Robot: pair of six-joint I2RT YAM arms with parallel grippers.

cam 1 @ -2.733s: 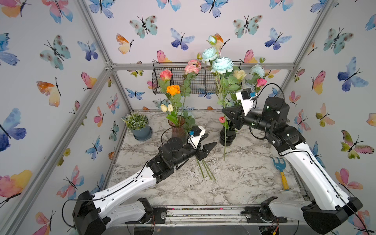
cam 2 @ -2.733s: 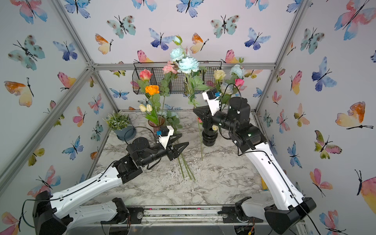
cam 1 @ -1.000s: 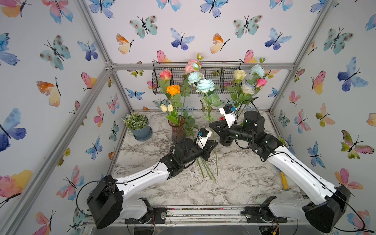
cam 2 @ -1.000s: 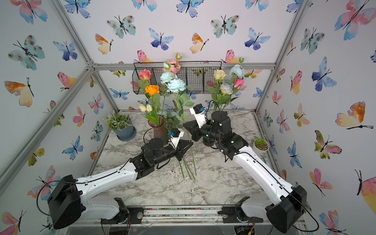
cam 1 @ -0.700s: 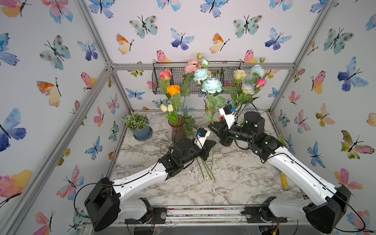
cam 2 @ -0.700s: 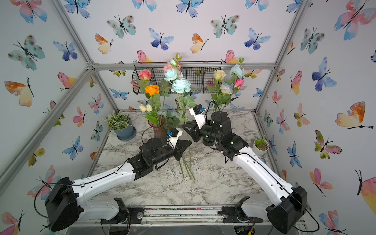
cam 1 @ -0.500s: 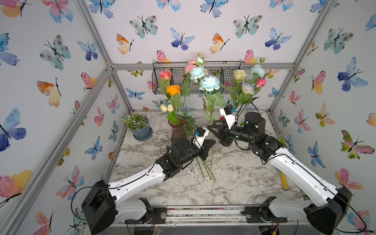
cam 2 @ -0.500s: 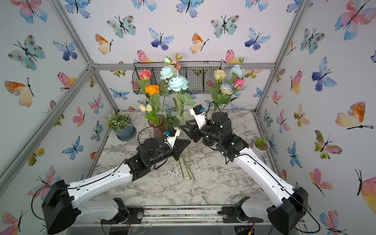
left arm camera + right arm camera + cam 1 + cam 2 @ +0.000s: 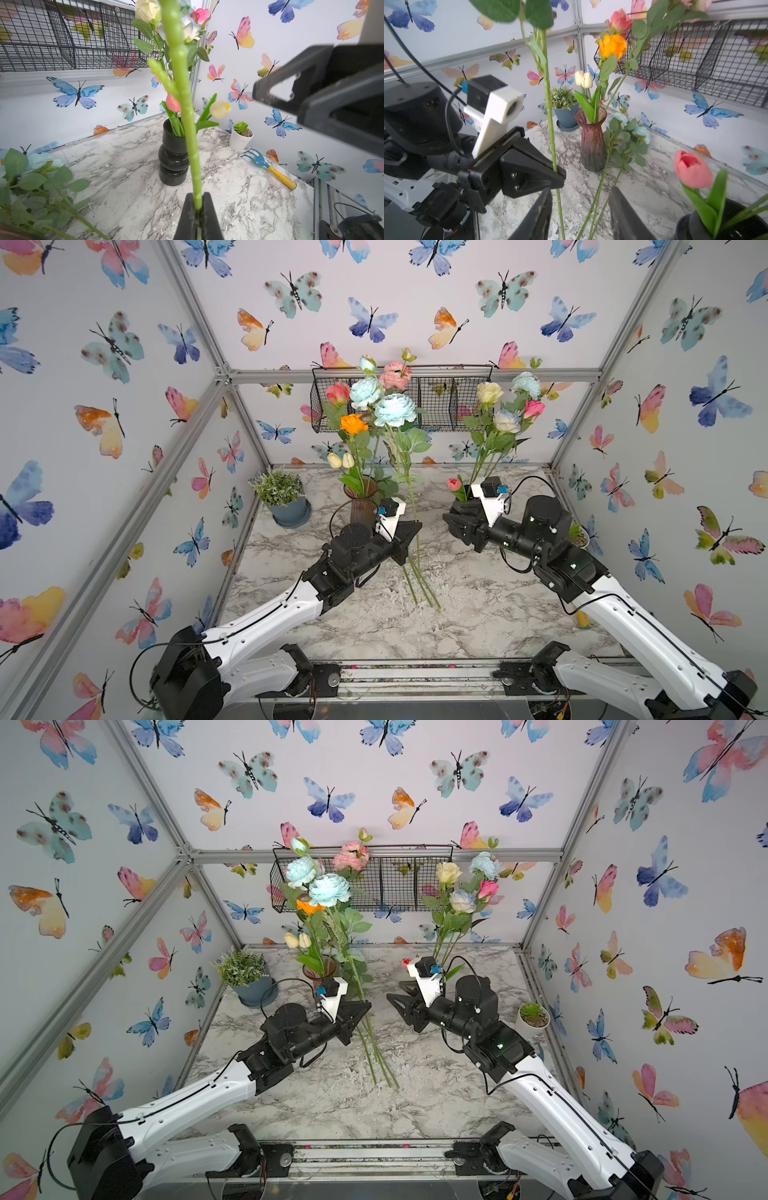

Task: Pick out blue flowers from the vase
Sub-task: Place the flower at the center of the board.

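The blue flower stem (image 9: 395, 409) (image 9: 550, 108), long and green with two aqua blooms on top, stands nearly upright over the middle of the desk (image 9: 478, 614). It is clamped low down between the left jaws, which are pressed together on it. Loose blue flowers (image 9: 639, 133) lie on the desk beside the pink glass vase (image 9: 592, 143). A pale blue bloom (image 9: 525, 384) and a blue-tinged white rose (image 9: 506, 420) stand in the black vase (image 9: 173, 158). The left arm (image 9: 270, 614) reaches up and forward from the near corner, wrist level. The right arm (image 9: 627, 618) mirrors it, the right jaws apart, facing the stem, near it but not touching.
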